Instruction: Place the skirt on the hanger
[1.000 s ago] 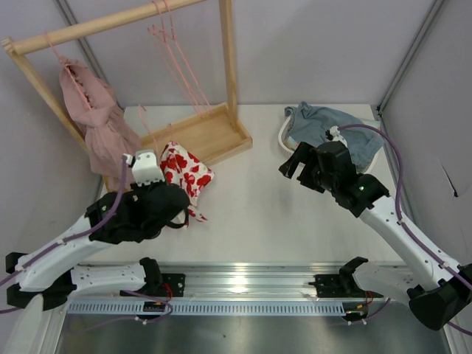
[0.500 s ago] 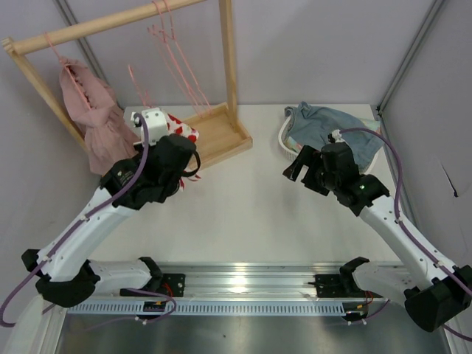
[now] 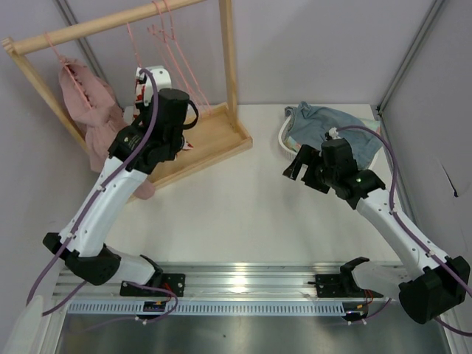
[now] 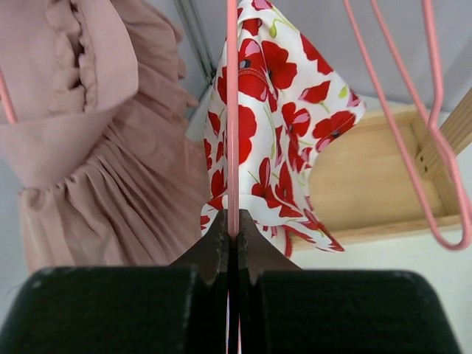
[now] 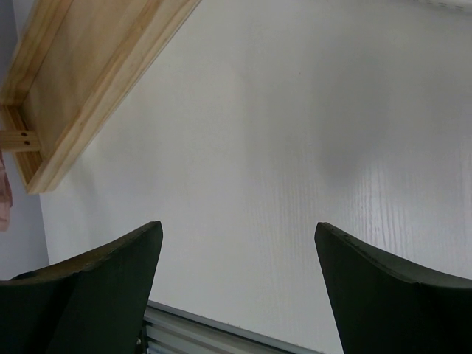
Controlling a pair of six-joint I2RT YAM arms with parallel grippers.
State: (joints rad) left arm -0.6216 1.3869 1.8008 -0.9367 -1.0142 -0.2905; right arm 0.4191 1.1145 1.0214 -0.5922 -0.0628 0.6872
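One pink hanger (image 4: 232, 110) was pinched tight in the left gripper (image 4: 233, 227), w/ the flower skirt (image 4: 280, 110) hanging against it, up by the wooden rack (image 3: 110, 22). Right gripper (image 5: 237, 230) stood wide apart, empty. Skirt could slip off if the wire tipped.

A white tabletop (image 3: 251, 206) sits between plain pale lilac walls (image 3: 317, 51) with grey metal corner posts (image 3: 410, 59). A light wooden rack (image 3: 229, 66) stands around the left gripper (image 4: 232, 225), its tray base far left of the right gripper (image 5: 237, 225). A ridged metal rail (image 3: 243, 280) edges the near side. The light is soft and even.
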